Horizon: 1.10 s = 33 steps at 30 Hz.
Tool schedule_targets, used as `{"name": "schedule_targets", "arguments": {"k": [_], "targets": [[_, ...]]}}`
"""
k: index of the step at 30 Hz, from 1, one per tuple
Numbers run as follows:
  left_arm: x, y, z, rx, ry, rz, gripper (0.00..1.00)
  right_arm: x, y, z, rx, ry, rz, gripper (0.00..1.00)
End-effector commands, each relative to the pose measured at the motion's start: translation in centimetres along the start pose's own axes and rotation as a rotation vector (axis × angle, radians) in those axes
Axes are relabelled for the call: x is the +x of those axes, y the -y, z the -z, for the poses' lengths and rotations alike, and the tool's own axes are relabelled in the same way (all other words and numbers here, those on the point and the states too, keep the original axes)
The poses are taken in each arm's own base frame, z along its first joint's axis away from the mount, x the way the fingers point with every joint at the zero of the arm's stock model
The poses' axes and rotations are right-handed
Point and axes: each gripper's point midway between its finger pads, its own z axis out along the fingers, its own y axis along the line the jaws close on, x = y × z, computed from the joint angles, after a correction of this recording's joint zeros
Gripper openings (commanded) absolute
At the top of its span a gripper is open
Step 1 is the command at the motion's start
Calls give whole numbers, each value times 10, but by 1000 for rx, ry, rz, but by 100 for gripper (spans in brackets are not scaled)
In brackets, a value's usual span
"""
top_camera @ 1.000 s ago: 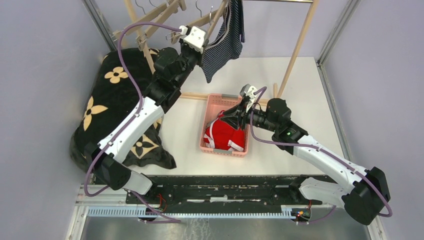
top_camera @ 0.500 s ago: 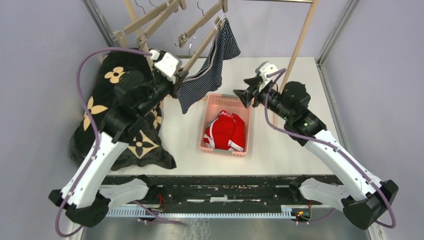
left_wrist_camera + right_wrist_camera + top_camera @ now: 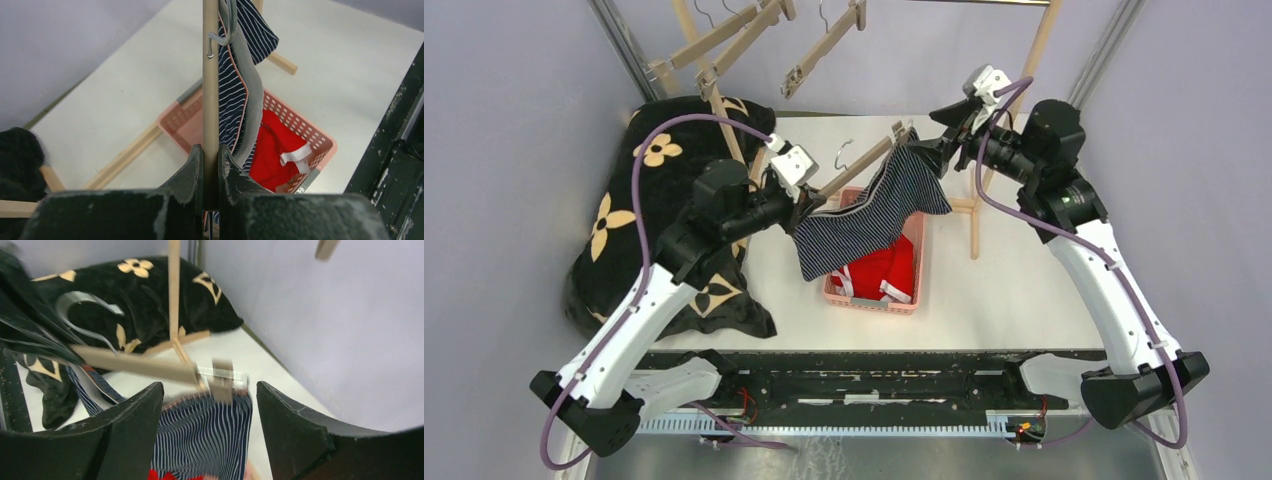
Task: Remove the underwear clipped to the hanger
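The underwear still clipped on is the dark blue striped boxers (image 3: 869, 215), hanging from a wooden hanger (image 3: 869, 160) held low over the pink basket (image 3: 864, 295). My left gripper (image 3: 810, 205) is shut on the near end of the hanger bar (image 3: 210, 75), and the boxers (image 3: 235, 100) drape just to its right. My right gripper (image 3: 931, 143) is open at the hanger's far end. In its wrist view the clip (image 3: 222, 380) and the boxers (image 3: 205, 435) lie between its open fingers, untouched. Red briefs (image 3: 882, 272) lie in the basket.
A wooden rack with several empty clip hangers (image 3: 754, 30) stands at the back, its right post (image 3: 1019, 85) close behind my right wrist. The black flowered blanket (image 3: 644, 210) covers the left side. The rack's floor bar (image 3: 125, 155) runs beside the basket.
My left gripper has brought the hanger with the boxers off the rack and down over the basket. My right gripper left the basket, opened and rose to the hanger's far clip.
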Motion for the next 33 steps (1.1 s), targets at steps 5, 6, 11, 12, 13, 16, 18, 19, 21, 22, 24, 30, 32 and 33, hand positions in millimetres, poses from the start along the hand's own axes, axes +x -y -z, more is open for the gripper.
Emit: {"name": "schedule_targets", "arguments": {"k": [5,6,11,12,13,16,18,19,21,22,24,30,32,33], "targets": [[-19,23,-12,147,115,-9,3,-54,-18,22,-203,97,88,79],[-21,23,-11,149,126,-12,3,-52,-18,22,-219,95,82,80],[-29,35,-5,213,178,-45,3,-48,-20,24,-343,120,34,80],[-30,38,-4,228,192,-52,3,-48,-20,24,-369,127,25,80],[-30,40,-3,239,200,-59,3,-49,-20,25,-394,135,17,80],[-30,43,-2,255,208,-67,3,-50,-22,28,-454,149,2,79],[-31,44,-2,269,213,-70,3,-51,-23,30,-471,152,3,79],[-32,46,-2,277,219,-72,3,-50,-24,31,-475,151,3,79],[-35,47,-1,285,235,-74,3,-48,-25,33,-484,150,6,79],[-35,47,-2,283,240,-71,3,-46,-26,34,-491,147,3,79],[-37,44,-3,271,247,-66,3,-44,-29,35,-502,145,2,79],[-40,38,-8,244,258,-41,3,-37,-37,41,-534,140,3,79],[-42,41,-7,260,270,-42,3,-35,-38,41,-536,140,3,79],[-44,42,-7,269,275,-42,3,-34,-38,41,-535,140,3,79]]}}
